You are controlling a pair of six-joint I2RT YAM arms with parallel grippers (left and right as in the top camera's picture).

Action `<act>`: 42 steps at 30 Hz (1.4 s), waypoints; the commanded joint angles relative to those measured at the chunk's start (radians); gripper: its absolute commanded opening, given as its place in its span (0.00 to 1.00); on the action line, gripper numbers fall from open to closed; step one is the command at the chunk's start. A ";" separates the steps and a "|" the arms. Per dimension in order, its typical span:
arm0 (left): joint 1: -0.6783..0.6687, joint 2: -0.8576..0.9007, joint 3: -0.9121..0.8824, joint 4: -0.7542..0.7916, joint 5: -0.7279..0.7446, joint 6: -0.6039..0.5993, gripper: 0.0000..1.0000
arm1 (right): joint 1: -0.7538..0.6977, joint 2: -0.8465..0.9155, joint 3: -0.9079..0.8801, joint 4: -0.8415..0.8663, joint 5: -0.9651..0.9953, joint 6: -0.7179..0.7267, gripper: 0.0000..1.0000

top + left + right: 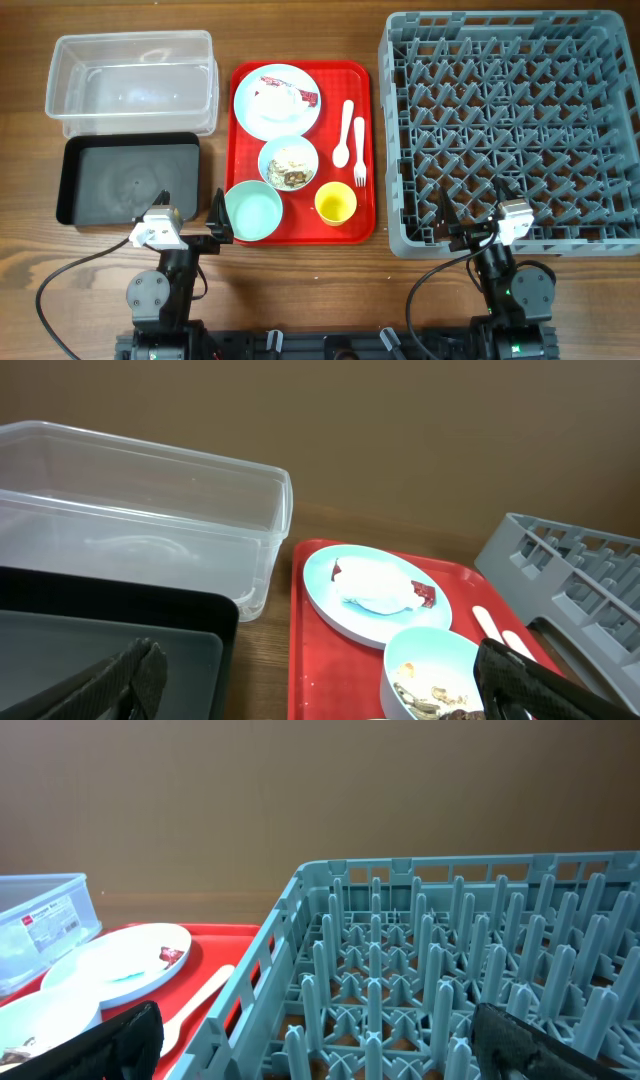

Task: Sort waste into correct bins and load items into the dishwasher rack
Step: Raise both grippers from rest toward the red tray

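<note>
Both tools gape wide. The left tool (190, 212) hangs over the wooden bench (300, 290) between the shallow black rectangular tray (128, 180) and the flat red serving tray (340, 80). The right tool (474, 215) hangs at the near edge of the large grey plastic lattice rack (510, 120). A pale blue round plate (250, 108) on the red tray carries the red printed wrapper (275, 82) and the crumpled white tissue (275, 102).

Light falls evenly from above, soft and quite bright; around the red tray (243, 160) the wooden table (300, 290) has only thin, weak shadows. Left of the red tray, the clear tub (130, 85) carries small white glare spots on its floor, and the black tray (130, 185) gives a dull sheen. Right of it, the rack (390, 140) is darker between its pegs. From the wrists, the near fingers (110, 680) look black and blurred, the wall (400, 430) behind dimmer
</note>
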 commanded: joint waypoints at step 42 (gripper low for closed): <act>-0.005 -0.012 -0.008 0.344 0.017 -0.087 1.00 | -0.004 -0.012 0.014 0.337 -0.028 -0.007 1.00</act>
